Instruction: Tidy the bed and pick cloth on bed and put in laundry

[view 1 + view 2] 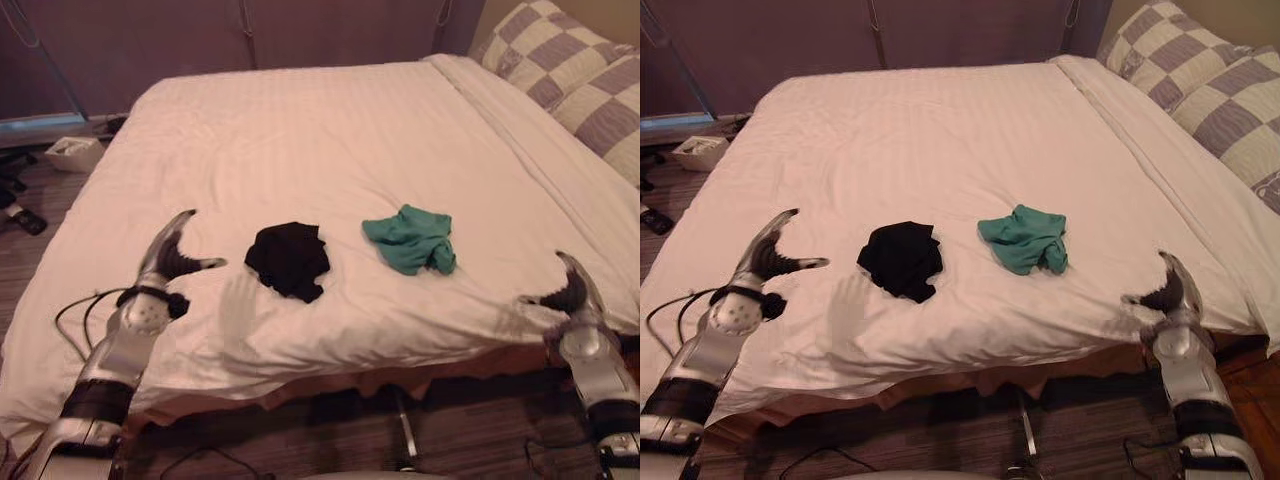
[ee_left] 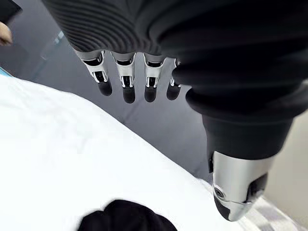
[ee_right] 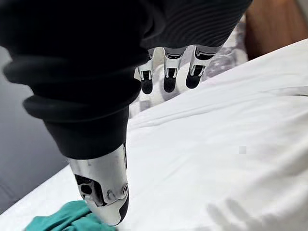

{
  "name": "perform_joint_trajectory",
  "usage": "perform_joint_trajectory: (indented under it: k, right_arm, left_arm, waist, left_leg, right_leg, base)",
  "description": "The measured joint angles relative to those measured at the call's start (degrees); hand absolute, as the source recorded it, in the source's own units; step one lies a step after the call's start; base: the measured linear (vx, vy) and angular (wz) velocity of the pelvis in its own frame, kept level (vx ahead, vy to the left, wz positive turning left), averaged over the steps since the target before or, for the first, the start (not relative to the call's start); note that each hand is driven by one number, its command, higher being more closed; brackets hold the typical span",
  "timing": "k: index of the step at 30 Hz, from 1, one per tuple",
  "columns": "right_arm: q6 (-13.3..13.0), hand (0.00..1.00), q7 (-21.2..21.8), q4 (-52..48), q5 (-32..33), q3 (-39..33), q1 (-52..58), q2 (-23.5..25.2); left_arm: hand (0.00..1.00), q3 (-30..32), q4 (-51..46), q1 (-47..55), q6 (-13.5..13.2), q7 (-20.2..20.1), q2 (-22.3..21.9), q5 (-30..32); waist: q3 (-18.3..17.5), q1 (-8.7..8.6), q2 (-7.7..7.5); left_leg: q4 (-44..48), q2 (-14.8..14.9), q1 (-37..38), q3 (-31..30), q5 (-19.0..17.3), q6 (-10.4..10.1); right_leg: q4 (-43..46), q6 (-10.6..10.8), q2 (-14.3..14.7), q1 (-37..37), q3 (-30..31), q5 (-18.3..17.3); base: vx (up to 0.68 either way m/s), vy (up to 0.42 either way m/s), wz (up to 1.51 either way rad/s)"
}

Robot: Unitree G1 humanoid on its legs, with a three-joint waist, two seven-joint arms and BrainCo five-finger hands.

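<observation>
1. Left eye view: a wide bed [image 1: 300,130] under a white sheet, seen from its side.
   - Your left hand [image 1: 172,255] hovers over the near left edge, fingers straight, thumb spread, empty.
   - Your right hand [image 1: 572,288] hovers over the near right corner, equally spread and empty.
   - A black cloth [image 1: 288,260] lies crumpled just beside the left hand.
   - A teal cloth [image 1: 410,240] lies bunched near the black one, well apart from the right hand.
   - Both are loose heaps on soft bedding, so a deep pinch may catch the sheet too and drag new wrinkles into it.

2. Right eye view: the same scene, with checked pillows [image 1: 1200,70] at the far right.
   - The sheet's near edge sags, rumpled, over the bed's side, and a snagged fingertip could pull it lower.
   - The right arm's long reach to the teal cloth may press that edge down.

3. Left wrist view: straight fingers [image 2: 128,89] hang in a row above the sheet, with the black cloth beyond them, untouched.
   - It looks thin, matte and folded on itself.
   - If you close on one fold only, the rest will likely trail or slip free.

4. Right wrist view: extended fingers [image 3: 168,79] and a spread thumb [image 3: 103,192] are over white sheet.
   - A teal corner, smooth and softly creased, peeks past the thumb.
   - Grasp short and you close on bedding alone.
</observation>
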Motion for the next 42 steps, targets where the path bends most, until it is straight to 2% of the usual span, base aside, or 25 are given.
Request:
perform_joint_trajectory:
  k: [1, 2, 3, 4, 6, 8, 9, 12, 13, 16, 17, 19, 22, 25, 28, 29, 31, 32, 33, 34, 35, 37, 38, 39, 42]
  right_arm:
    - [0.24, 0.00, 0.09, -0.02, 0.17, 1.09, -2.25, -0.18]
    - [0.62, 0.00, 0.14, -0.25, 0.79, 3.23, -6.75, -0.15]
    - [0.63, 0.00, 0.14, -0.49, 1.22, 3.93, -8.27, -0.15]
    - [0.66, 0.00, 0.16, -1.36, 2.22, 4.97, -10.90, -0.15]
    - [0.76, 0.00, 0.20, -3.83, 2.63, 5.24, -13.67, -0.11]
    - [1.30, 0.00, 0.21, -5.42, 3.72, 7.04, -17.38, -0.06]
    - [1.48, 0.00, 0.27, -5.74, 4.07, 7.31, -18.03, -0.03]
    - [1.76, 0.00, 0.93, -9.81, 4.60, 7.43, -22.06, 0.41]
    - [1.81, 0.00, 1.67, -11.62, 4.68, 7.46, -23.29, 0.58]
    - [2.15, 0.00, 3.15, -19.18, 5.08, 9.25, -25.15, 0.65]
    - [2.56, 0.00, 4.01, -21.58, 5.19, 9.90, -25.46, 0.68]
    - [3.12, 0.00, 4.50, -27.27, 5.20, 10.62, -25.69, 0.72]
    - [3.38, 0.00, 6.84, -31.35, 5.43, 11.51, -25.91, 1.03]
    - [4.47, 0.00, 8.51, -31.23, 5.40, 14.09, -27.53, 2.74]
    - [5.85, 0.00, 9.84, -28.83, 4.39, 16.80, -30.71, 6.06]
    - [6.95, 0.00, 10.34, -26.13, 4.16, 17.18, -32.02, 6.37]
    - [8.66, 0.00, 10.29, -20.44, 3.84, 17.41, -34.60, 6.36]
    - [9.64, 0.00, 9.89, -16.60, 3.91, 17.31, -36.00, 6.05]
    - [9.98, 0.00, 9.45, -15.13, 3.91, 17.28, -36.49, 5.92]
    - [10.84, 0.00, 8.65, -13.46, 4.02, 17.02, -36.81, 5.14]
    - [11.50, 0.00, 7.71, -11.90, 4.52, 16.01, -37.07, 4.01]
    - [12.01, 0.00, 6.25, -8.95, 4.52, 15.21, -38.14, 2.43]
    - [12.98, 0.00, 6.02, -5.20, 4.65, 14.32, -40.24, -0.05]
    - [13.31, 0.00, 5.98, -3.84, 4.66, 13.65, -41.04, -0.72]
    - [16.14, 0.00, 4.13, 3.54, 3.32, 12.24, -43.81, -5.85]
  left_arm:
    - [0.00, -1.50, 0.11, -2.18, 0.01, -0.21, -0.03, 0.27]
    - [0.00, -4.37, 0.77, -6.69, 0.07, -0.67, -0.11, 0.35]
    - [0.00, -5.30, 1.10, -8.27, 0.34, -0.97, -0.16, 0.39]
    - [0.00, -7.16, 1.99, -11.27, 1.22, -1.38, -0.39, 0.79]
    - [0.00, -8.78, 4.45, -15.10, 2.87, -1.44, -1.85, 2.12]
    - [0.00, -9.11, 9.56, -20.19, 5.65, -2.20, -4.18, 4.45]
    - [0.00, -9.29, 10.71, -21.55, 6.33, -2.43, -4.63, 5.07]
    - [0.00, -9.34, 15.56, -28.74, 10.72, -2.50, -6.55, 8.04]
    - [1.00, -9.23, 16.72, -30.60, 12.23, -2.35, -6.57, 8.95]
    - [1.00, -7.61, 19.72, -35.06, 17.27, -1.36, -6.65, 13.17]
    - [1.00, -6.34, 20.80, -36.06, 18.15, -0.82, -6.56, 14.26]
    - [1.00, -5.32, 21.84, -38.59, 19.52, -0.53, -5.38, 16.65]
    - [1.00, -4.00, 22.32, -38.99, 18.71, 0.66, -4.27, 17.07]
    - [1.00, -4.06, 22.14, -37.62, 15.38, 2.99, -4.88, 15.10]
    - [1.00, -4.17, 18.02, -34.55, 9.72, 5.40, -7.40, 7.51]
    - [1.00, -4.56, 14.73, -32.67, 7.83, 5.34, -9.09, 3.55]
    - [1.00, -5.04, 8.19, -28.30, 5.87, 4.82, -12.10, -3.28]
    - [1.00, -5.60, 2.91, -24.00, 4.86, 3.73, -13.92, -8.47]
    - [1.00, -5.56, 0.60, -21.86, 4.45, 3.12, -14.41, -10.70]
    - [1.00, -5.46, -2.91, -17.62, 3.73, 1.92, -15.13, -14.83]
    - [1.00, -4.40, -7.74, -12.39, 3.11, -0.46, -15.34, -20.02]
    - [1.00, -2.36, -12.05, -6.39, 2.51, -3.15, -15.22, -25.34]
    - [1.00, -0.49, -14.84, -1.11, 1.85, -6.60, -15.21, -31.66]
    - [1.00, 0.09, -15.76, 0.89, 1.58, -7.93, -15.20, -33.59]
    - [1.00, 0.45, -20.78, 10.54, 1.25, -16.72, -14.49, -42.82]
  waist:
    - [1.16, -0.01, -0.20]
    - [3.60, 0.08, -1.00]
    - [4.30, 0.06, -1.36]
    - [5.74, 0.01, -1.84]
    - [8.19, -0.04, -2.40]
    - [10.83, -0.29, -3.56]
    - [11.49, -0.30, -3.81]
    - [15.46, -1.35, -4.56]
    - [16.34, -1.73, -4.95]
    - [16.65, -2.75, -5.47]
    - [16.69, -3.19, -5.56]
    - [17.14, -3.60, -6.44]
    - [17.38, -3.41, -6.64]
    - [17.38, -3.29, -6.65]
    - [17.63, -2.57, -6.15]
    - [17.83, -1.43, -5.84]
    - [18.39, 0.30, -4.93]
    - [18.98, 1.45, -3.93]
    - [19.24, 1.97, -3.50]
    - [19.78, 3.22, -2.56]
    - [20.50, 4.40, -1.28]
    - [20.94, 5.72, -0.23]
    - [21.69, 6.96, 1.18]
    - [21.94, 7.57, 1.65]
    - [23.17, 9.55, 4.38]
  left_leg:
    - [0.33, 0.12, -0.71, 0.20, 0.00, 0.00]
    - [1.08, 0.34, -2.21, 0.43, 0.00, 0.00]
    - [1.37, 0.43, -2.99, 0.49, 0.00, 0.00]
    - [1.59, 0.65, -4.20, 0.67, 0.01, -0.02]
    - [1.68, 0.84, -5.40, 1.31, 0.01, -0.02]
    - [3.17, 1.04, -7.90, 3.09, -0.03, -0.04]
    - [3.50, 1.12, -8.36, 3.44, -0.05, -0.02]
    - [5.43, 1.75, -11.58, 4.04, -0.11, 0.02]
    - [5.67, 1.75, -12.29, 4.42, -0.13, -0.01]
    - [8.54, 2.84, -16.06, 5.07, -1.49, -1.82]
    - [9.44, 3.29, -17.10, 5.03, -1.71, -2.11]
    - [10.80, 4.02, -18.77, 5.18, -1.84, -2.33]
    - [10.31, 5.24, -19.48, 5.43, -1.13, -3.32]
    - [10.06, 5.88, -19.69, 4.97, -0.73, -3.92]
    - [9.89, 5.51, -20.87, 2.87, -0.02, -3.33]
    - [9.93, 5.16, -21.65, 1.28, 0.56, -2.90]
    - [10.16, 4.24, -22.87, -1.04, 1.14, -2.16]
    - [10.51, 3.24, -23.57, -2.96, 1.46, -1.71]
    - [10.53, 2.77, -23.69, -3.53, 1.47, -1.71]
    - [10.56, 1.85, -23.81, -4.87, 1.48, -1.70]
    - [10.62, 0.64, -24.14, -6.44, 1.48, -1.70]
    - [10.77, -0.53, -24.92, -7.89, 1.48, -1.70]
    - [11.05, -1.58, -25.92, -9.71, 1.53, -1.65]
    - [11.06, -1.90, -26.17, -10.10, 1.53, -1.65]
    - [11.01, -3.57, -27.24, -12.35, 1.53, -1.65]
  right_leg:
    - [0.37, -0.44, 0.12, -1.06, 0.42, 0.36]
    - [0.49, -0.88, 0.34, -2.84, 1.50, 1.45]
    - [0.49, -0.95, 0.43, -3.64, 1.85, 1.87]
    - [0.33, -1.85, 0.73, -5.08, 2.36, 2.88]
    - [0.13, -2.27, 1.07, -6.94, 3.71, 4.71]
    - [-0.07, -3.09, 1.22, -9.83, 5.84, 7.09]
    - [-0.11, -3.10, 1.27, -10.38, 6.19, 7.65]
    - [-1.16, -4.17, 1.73, -12.98, 7.40, 10.85]
    - [-1.22, -4.07, 1.72, -13.82, 8.02, 11.01]
    - [-1.51, -4.05, 2.19, -16.81, 8.20, 11.03]
    - [-1.70, -4.01, 2.40, -17.44, 8.19, 10.99]
    - [-1.93, -2.54, 2.77, -18.64, 8.21, 9.88]
    - [-1.76, -2.03, 3.92, -19.93, 8.21, 9.16]
    - [-1.67, -1.97, 4.46, -19.96, 7.47, 9.24]
    - [-0.76, -1.68, 3.79, -19.95, 5.04, 9.62]
    - [-0.15, -1.57, 3.29, -19.95, 3.51, 9.29]
    - [1.90, -1.36, 2.15, -20.03, 1.12, 7.73]
    - [4.59, -1.15, 0.73, -20.33, -0.83, 5.86]
    - [5.91, -0.89, 0.05, -20.43, -1.65, 4.90]
    - [8.34, -0.60, -1.19, -20.51, -2.88, 3.19]
    - [11.27, -0.17, -2.89, -20.67, -4.44, 1.02]
    - [14.55, 0.27, -4.66, -21.67, -5.53, -1.04]
    - [16.83, 0.45, -6.08, -22.19, -7.05, -2.42]
    - [17.53, 0.42, -6.62, -22.41, -7.54, -2.84]
    - [19.71, 0.86, -8.76, -22.58, -9.66, -4.43]
  base:
    - [-0.09, 0.006, -0.22]
    - [-0.10, 0.006, -0.22]
    - [-0.12, 0.004, -0.23]
    - [-0.11, 0.007, -0.22]
    - [-0.09, 0.022, -0.25]
    - [-0.08, 0.043, -0.29]
    - [-0.09, 0.033, -0.22]
    - [-0.10, 0.018, -0.15]
    - [-0.09, 0.009, -0.16]
    - [-0.10, -0.026, -0.15]
    - [-0.12, -0.087, -0.16]
    - [-0.11, -0.092, -0.12]
    - [-0.10, -0.108, -0.11]
    - [-0.04, -0.050, 0.04]
    - [0.01, 0.011, 0.35]
    - [0.02, 0.028, 0.57]
    - [0.03, 0.047, 0.78]
    - [0.04, 0.064, 0.86]
    - [0.05, 0.057, 0.85]
    - [0.06, 0.040, 0.85]
    - [0.07, 0.034, 0.84]
    - [0.08, 0.009, 0.73]
    - [0.07, -0.011, 0.67]
    - [0.06, -0.012, 0.70]
    - [0.05, -0.007, 0.50]
